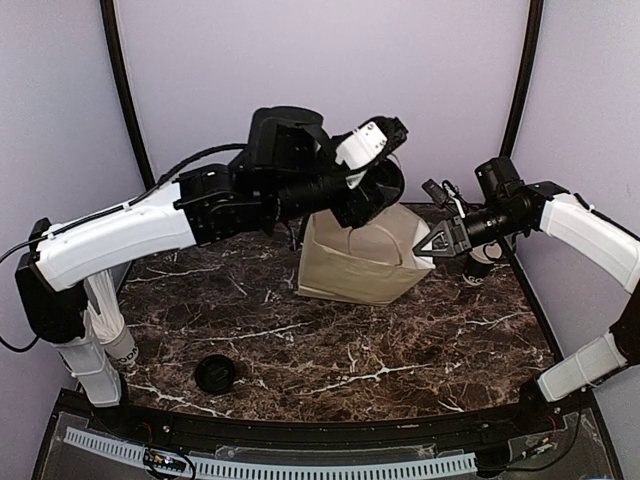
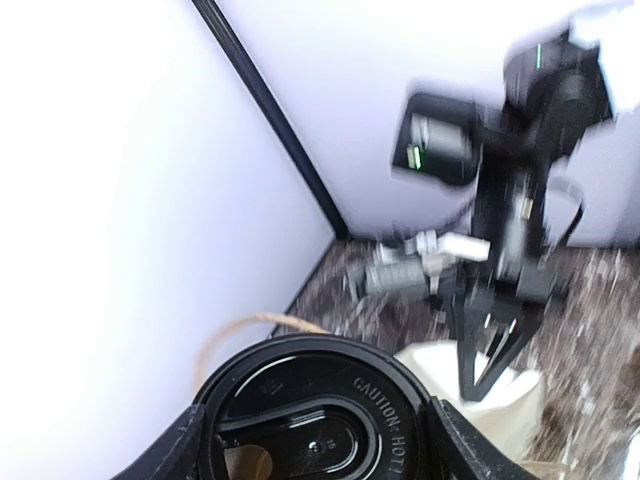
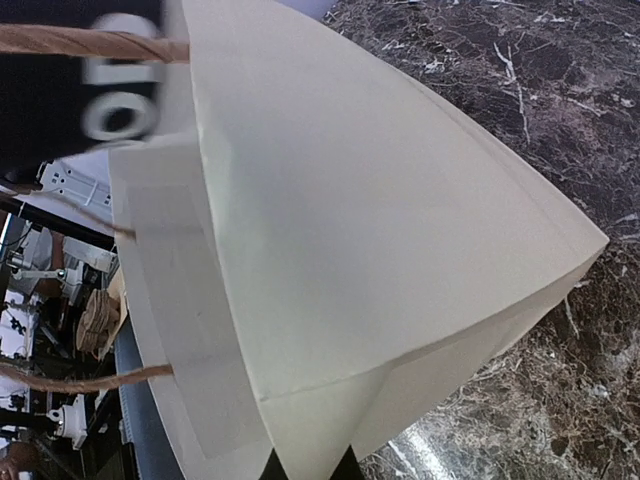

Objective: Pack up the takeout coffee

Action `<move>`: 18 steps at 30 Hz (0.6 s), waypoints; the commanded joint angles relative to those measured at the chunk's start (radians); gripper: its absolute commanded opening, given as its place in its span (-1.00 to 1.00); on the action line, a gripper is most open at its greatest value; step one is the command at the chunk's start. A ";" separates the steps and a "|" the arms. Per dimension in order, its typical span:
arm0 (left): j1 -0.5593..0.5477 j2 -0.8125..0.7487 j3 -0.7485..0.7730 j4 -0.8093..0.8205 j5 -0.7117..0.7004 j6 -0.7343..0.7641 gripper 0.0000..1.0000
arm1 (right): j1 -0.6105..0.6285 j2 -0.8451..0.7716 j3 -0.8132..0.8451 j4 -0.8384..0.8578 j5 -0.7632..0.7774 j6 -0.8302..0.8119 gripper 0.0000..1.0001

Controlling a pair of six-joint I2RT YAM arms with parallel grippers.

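Though only its lid and part of its side show, the takeout coffee (image 2: 310, 430) sits gripped in the left claw (image 2: 320, 448); right claw (image 3: 310, 470) pinches the bag (image 3: 380, 250).

The left arm (image 1: 120, 235) and right arm (image 1: 590, 235) wear smooth white shells on their long links, with black housings at the joints. A black cable (image 1: 195, 158) loops along the left one; the right fingers (image 1: 432, 238) are black, forming a pointed triangle.

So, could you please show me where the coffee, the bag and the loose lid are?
coffee (image 2: 318, 412): left wrist view, on the top of its black lid.
bag (image 1: 360, 262): top view, on its front wall.
loose lid (image 1: 215, 373): top view, on its middle.
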 commanded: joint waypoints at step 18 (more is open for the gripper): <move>-0.115 -0.229 -0.143 0.070 0.500 -0.272 0.25 | -0.119 0.093 0.138 0.014 0.039 0.078 -1.00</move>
